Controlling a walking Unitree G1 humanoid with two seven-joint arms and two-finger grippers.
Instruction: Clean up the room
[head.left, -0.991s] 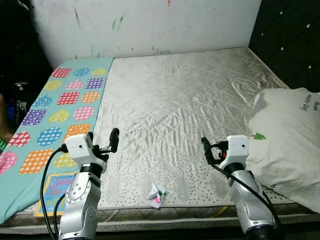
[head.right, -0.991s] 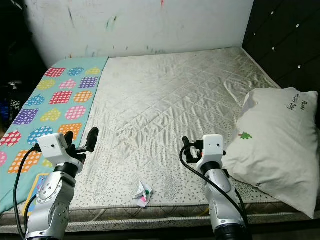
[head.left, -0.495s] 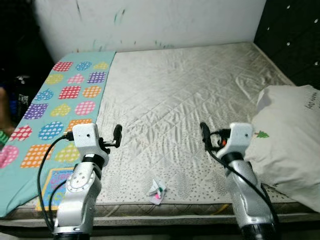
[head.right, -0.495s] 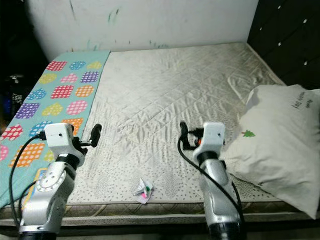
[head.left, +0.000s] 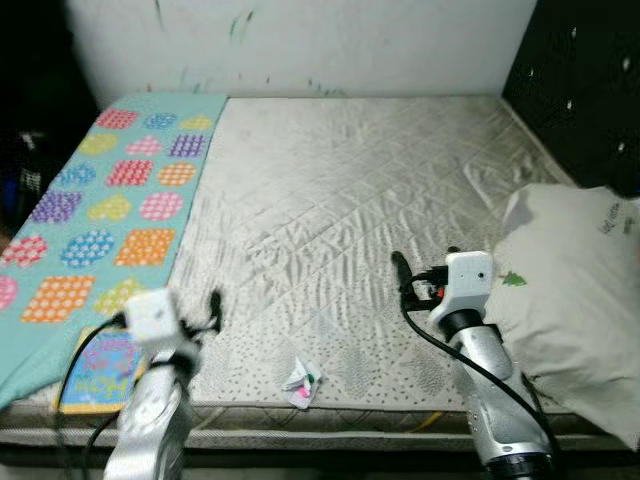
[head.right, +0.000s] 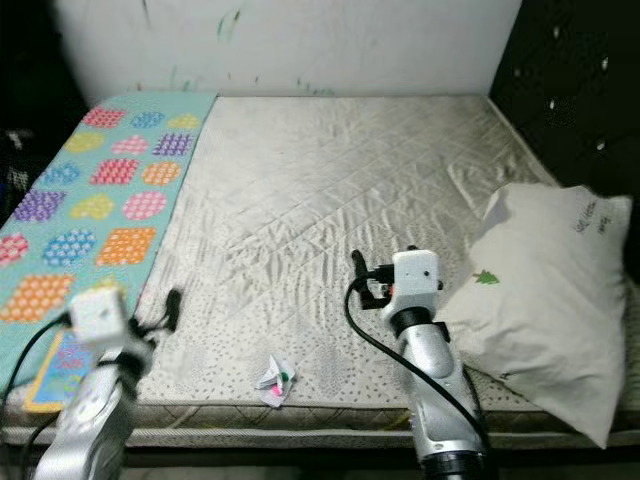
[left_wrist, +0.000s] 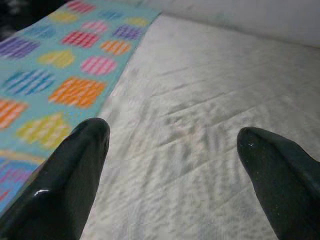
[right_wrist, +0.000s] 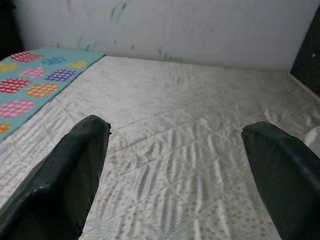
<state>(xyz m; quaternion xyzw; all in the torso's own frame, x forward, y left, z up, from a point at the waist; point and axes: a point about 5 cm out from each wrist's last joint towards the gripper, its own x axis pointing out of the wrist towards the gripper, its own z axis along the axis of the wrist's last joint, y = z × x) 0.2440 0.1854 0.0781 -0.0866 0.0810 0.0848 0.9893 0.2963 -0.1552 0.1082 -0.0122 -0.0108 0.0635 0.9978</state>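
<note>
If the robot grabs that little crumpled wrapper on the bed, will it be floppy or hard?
Probably floppy: the wrapper looks thin and crumpled. It likely weighs almost nothing, being so small. A push would probably slide it over the mattress, not roll it.

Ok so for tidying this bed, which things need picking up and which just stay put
To tidy:
crumpled wrapper near the mattress's front edge
children's book at the mat's front corner

Stays put:
mattress
patterned mat
pillow

Both end effectors hover open, empty.

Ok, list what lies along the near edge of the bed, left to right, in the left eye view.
Colourful children's book → left gripper → small crumpled white and pink wrapper → right gripper → white pillow with a green tree print.
</note>
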